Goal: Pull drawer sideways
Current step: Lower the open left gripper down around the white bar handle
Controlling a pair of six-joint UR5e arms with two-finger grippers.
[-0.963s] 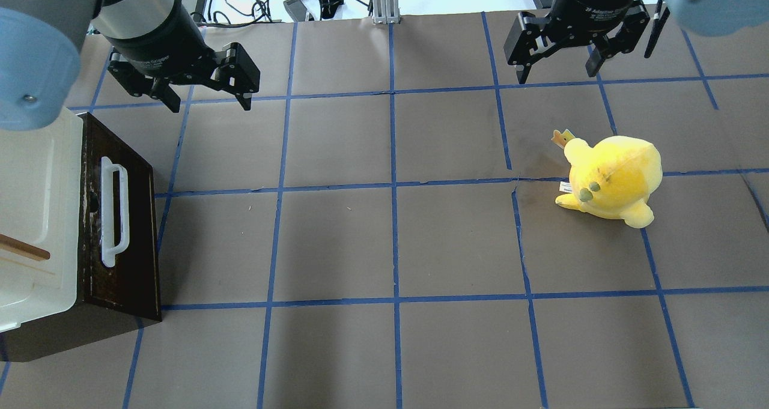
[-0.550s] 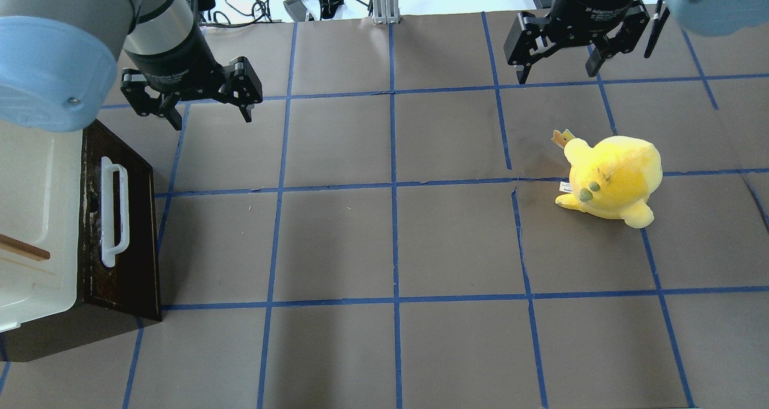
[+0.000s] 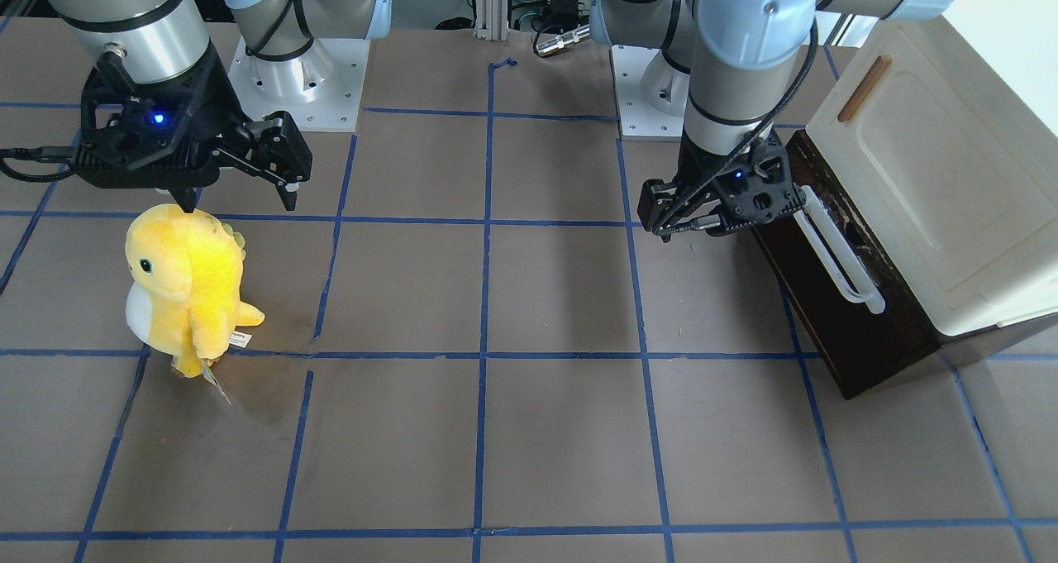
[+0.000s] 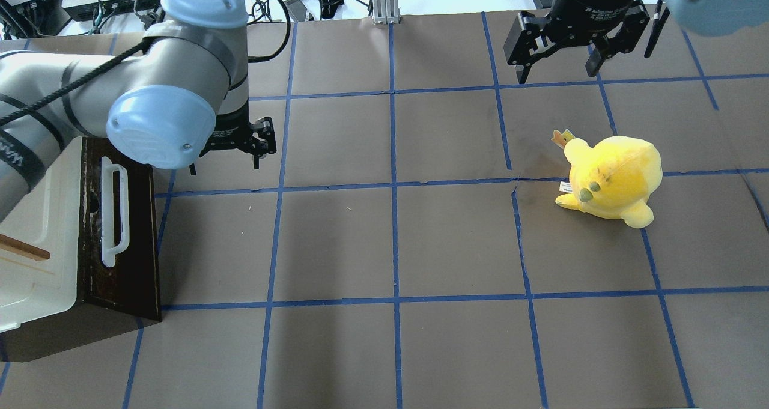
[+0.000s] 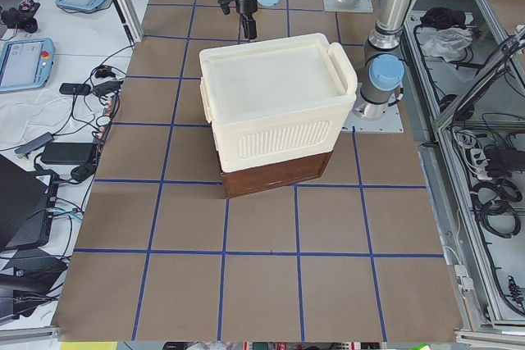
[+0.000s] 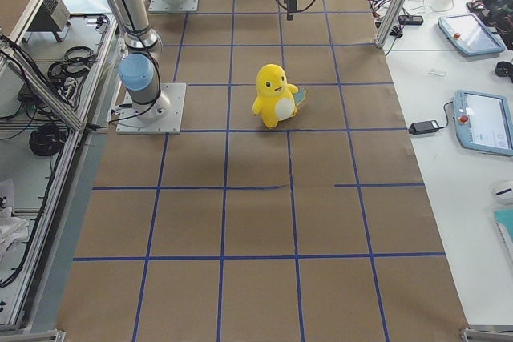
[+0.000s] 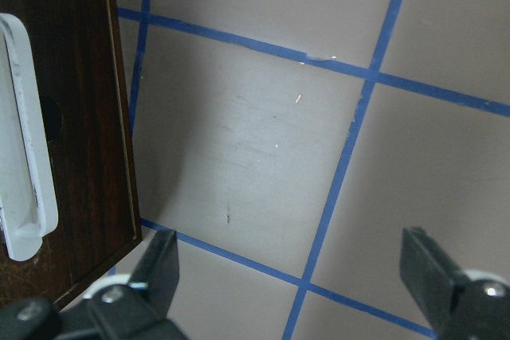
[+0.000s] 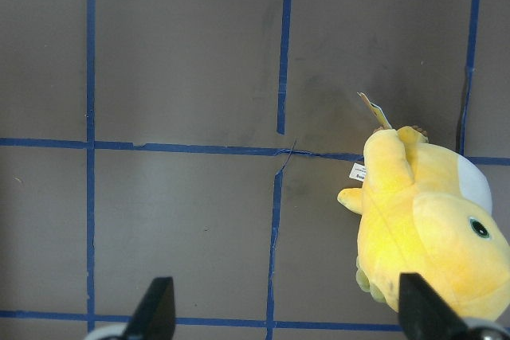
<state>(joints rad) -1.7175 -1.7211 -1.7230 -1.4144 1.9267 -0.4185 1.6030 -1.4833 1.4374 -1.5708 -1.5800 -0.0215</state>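
The drawer (image 3: 860, 340) is dark brown, its handle (image 3: 835, 253) white, below a cream-white cabinet (image 3: 926, 191). The grey-brown table (image 3: 562, 431) is gridded with blue tape (image 3: 482, 354); the plush toy (image 3: 186, 286) is yellow.

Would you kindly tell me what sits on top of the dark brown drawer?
A cream-white cabinet with a small brown wooden handle rests on the drawer. It covers the drawer's top, so the inside is hidden.

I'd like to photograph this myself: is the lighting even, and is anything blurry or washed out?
Overhead view: shadows on the table are soft; the strip beyond it is washed out white. Left wrist view: the left gripper at the bottom edge is out of focus, the drawer sharp. Right wrist view: the plush toy is crisp.
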